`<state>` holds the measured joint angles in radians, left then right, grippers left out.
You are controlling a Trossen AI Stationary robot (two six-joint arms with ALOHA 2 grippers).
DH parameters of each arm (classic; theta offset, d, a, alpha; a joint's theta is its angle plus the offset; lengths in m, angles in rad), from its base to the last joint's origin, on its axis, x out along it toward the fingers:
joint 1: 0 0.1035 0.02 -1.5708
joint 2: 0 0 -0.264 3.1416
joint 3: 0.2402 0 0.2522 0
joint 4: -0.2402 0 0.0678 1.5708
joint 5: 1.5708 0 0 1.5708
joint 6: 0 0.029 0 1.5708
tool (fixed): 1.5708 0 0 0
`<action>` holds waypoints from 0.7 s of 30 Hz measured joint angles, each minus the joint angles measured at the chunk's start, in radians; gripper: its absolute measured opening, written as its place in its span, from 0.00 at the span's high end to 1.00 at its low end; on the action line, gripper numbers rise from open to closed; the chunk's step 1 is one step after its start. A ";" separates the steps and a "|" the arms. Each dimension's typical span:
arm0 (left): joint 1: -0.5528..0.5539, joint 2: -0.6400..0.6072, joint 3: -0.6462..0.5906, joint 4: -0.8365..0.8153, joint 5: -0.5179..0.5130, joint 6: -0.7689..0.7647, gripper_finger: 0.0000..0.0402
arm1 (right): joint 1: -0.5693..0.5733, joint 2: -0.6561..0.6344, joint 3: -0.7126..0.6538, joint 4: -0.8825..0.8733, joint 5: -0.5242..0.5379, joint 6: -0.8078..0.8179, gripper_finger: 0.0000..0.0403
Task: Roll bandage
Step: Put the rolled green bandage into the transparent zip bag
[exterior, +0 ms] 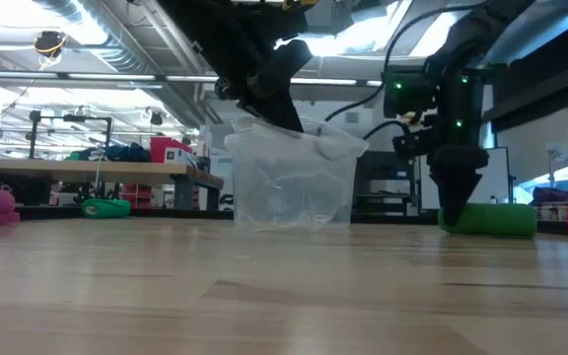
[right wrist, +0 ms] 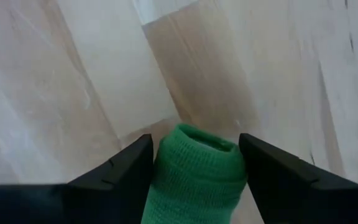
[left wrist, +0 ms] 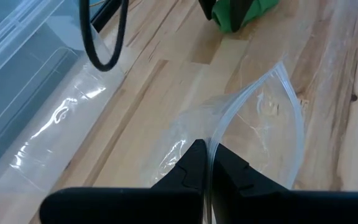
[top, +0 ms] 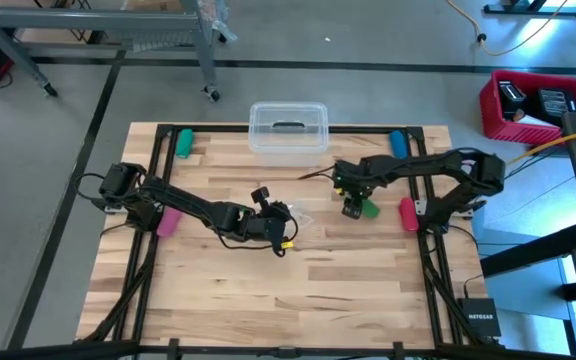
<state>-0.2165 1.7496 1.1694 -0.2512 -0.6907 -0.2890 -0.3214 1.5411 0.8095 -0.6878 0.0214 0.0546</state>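
— Bandage (top: 369, 209) position?
— Rolled into a bright green roll, lying on its side on the table (top: 318, 300), toward 2 o'clock from the table's centre in the high view. Resting on the wood in the low view.
— Right gripper (top: 353, 208)?
— Down at the roll, at its 9 o'clock side from above. Fingers (right wrist: 123, 168) spread, one on each side of the roll's end, just beside the fabric; cannot tell whether touching.
— Left gripper (top: 286, 238)?
— Near table centre. Fingers (left wrist: 191, 165) pressed together, pinching the edge of a clear plastic bag (left wrist: 260, 118). Bag well apart from the roll, toward its 9 o'clock.
— Surroundings?
— Clear lidded container (top: 288, 128) at the 12 o'clock edge. Small green cylinder (top: 184, 142) at the 10 o'clock corner, blue roll (top: 398, 143) near 1 o'clock. Pink roll (top: 168, 222) at 9 o'clock, second pink roll (top: 407, 213) at 3 o'clock, near the bandage but apart from it.
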 joint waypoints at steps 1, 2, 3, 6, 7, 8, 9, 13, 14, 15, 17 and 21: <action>0.000 0.000 0.000 0.000 0.000 0.000 0.99 | 0.000 0.006 0.019 -0.023 -0.005 0.012 0.41; 0.000 0.000 0.000 0.000 0.000 0.000 0.99 | 0.000 0.012 0.039 -0.048 -0.007 0.025 0.41; 0.000 0.000 0.000 0.000 0.000 0.000 0.99 | -0.001 0.020 0.058 -0.075 -0.007 0.039 0.41; 0.000 0.000 0.000 0.000 0.000 -0.001 0.99 | -0.017 0.053 0.104 -0.156 -0.015 0.052 0.41; 0.000 0.000 0.000 0.000 0.000 -0.003 0.99 | -0.024 0.066 0.110 -0.172 -0.019 0.057 0.41; 0.000 0.000 0.000 0.001 0.000 -0.003 0.99 | -0.029 0.081 0.113 -0.188 -0.027 0.065 0.41; 0.000 0.000 0.000 0.001 0.000 -0.003 0.99 | -0.034 0.096 0.115 -0.202 -0.032 0.069 0.41; 0.000 0.000 0.000 0.001 0.000 -0.003 0.99 | -0.041 0.151 0.113 -0.229 -0.033 0.069 0.41; 0.000 0.000 0.000 0.000 0.000 -0.003 0.99 | -0.039 0.162 0.113 -0.231 -0.033 0.066 0.41; 0.000 0.000 0.000 0.000 0.000 -0.003 0.99 | -0.039 0.168 0.113 -0.230 -0.034 0.059 0.42; 0.000 0.000 0.000 0.000 0.002 -0.003 0.99 | -0.038 0.176 0.113 -0.230 -0.034 0.045 0.45; 0.000 0.000 0.000 0.000 0.014 -0.003 0.99 | -0.038 0.173 0.115 -0.235 -0.023 -0.006 0.57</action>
<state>-0.2165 1.7496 1.1694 -0.2508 -0.6765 -0.2923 -0.3595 1.7136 0.9241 -0.9228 -0.0019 0.0485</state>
